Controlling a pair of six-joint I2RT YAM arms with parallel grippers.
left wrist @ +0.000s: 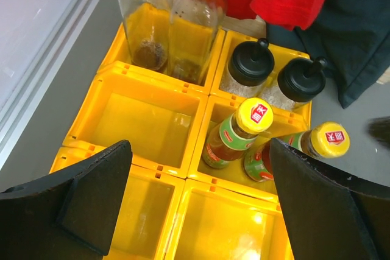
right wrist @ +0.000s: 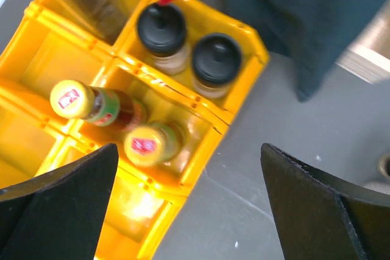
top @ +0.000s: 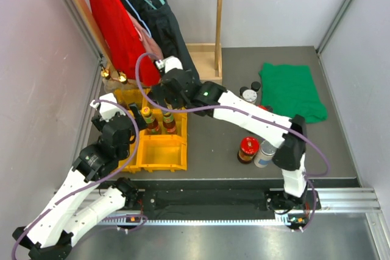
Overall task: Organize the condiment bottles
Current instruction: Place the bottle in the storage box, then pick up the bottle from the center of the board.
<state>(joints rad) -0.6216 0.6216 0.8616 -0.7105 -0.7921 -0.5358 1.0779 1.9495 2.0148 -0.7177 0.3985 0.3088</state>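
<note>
Start at the left end effector: released, grasping nothing, poised over the near row of the yellow compartment tray. Read the compartments ahead of it, left to right: far left, two tall clear bottles; nearer on the left, nothing inside; far right, two black-capped jars; nearer on the right, two yellow-capped sauce bottles, both upright. Take the right end effector likewise as released and empty, with those sauce bottles just below and to its left.

Probably fetch next. Lift straight up, clear of the caps below, then swing well to its right toward the red-lidded jar, just beside the silver-lidded canister on the tabletop. Close on the jar from the side away from the canister, without tipping either. Set it upright into a vacant compartment.
</note>
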